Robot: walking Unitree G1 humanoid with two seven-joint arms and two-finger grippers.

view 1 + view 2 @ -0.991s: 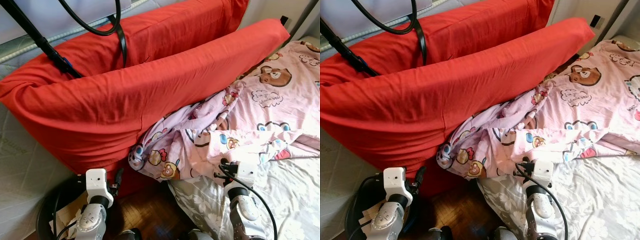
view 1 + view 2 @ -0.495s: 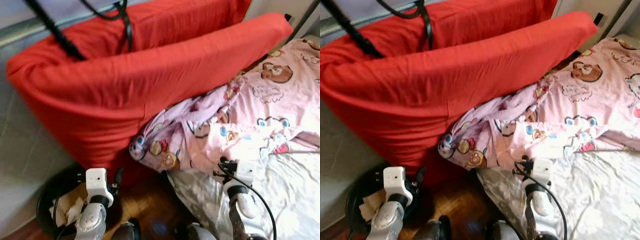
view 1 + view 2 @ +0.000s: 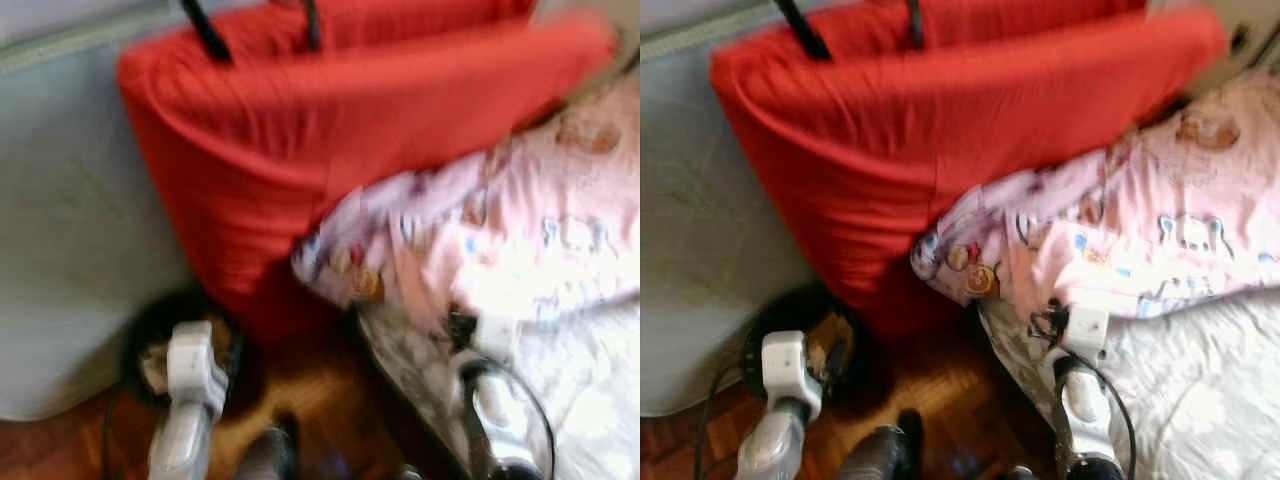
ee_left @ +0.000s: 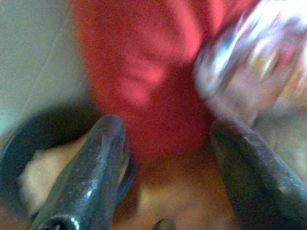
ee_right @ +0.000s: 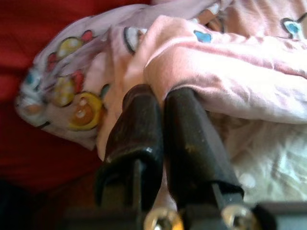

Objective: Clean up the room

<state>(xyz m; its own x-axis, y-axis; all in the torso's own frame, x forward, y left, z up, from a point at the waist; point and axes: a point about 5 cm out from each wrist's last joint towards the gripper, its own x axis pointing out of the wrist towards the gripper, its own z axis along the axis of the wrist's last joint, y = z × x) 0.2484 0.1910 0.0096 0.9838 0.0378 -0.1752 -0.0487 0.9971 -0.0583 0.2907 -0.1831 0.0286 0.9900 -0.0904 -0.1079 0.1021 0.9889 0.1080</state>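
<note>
— Anything shifted? 
— The camera swung, and the pink blanket shifted; all's blurred. 
— Jaws? 
— Left gripper (image 4: 165, 158) spread wide, empty, near red cushion (image 3: 330, 130). Right gripper (image 5: 160, 112) pressed together beside pink blanket (image 3: 1120, 230) on bed (image 3: 1200, 400).

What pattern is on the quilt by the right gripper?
Pink with cartoon prints, clearest in the right wrist view: quilt.

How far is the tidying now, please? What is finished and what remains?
Nothing looks finished. The pink blanket lies crumpled against the red cushion, part hanging over the bed's edge. The right gripper, shut, sits by the blanket; whether it pinches cloth is unclear. The left gripper is open, empty, near a black bin.
</note>
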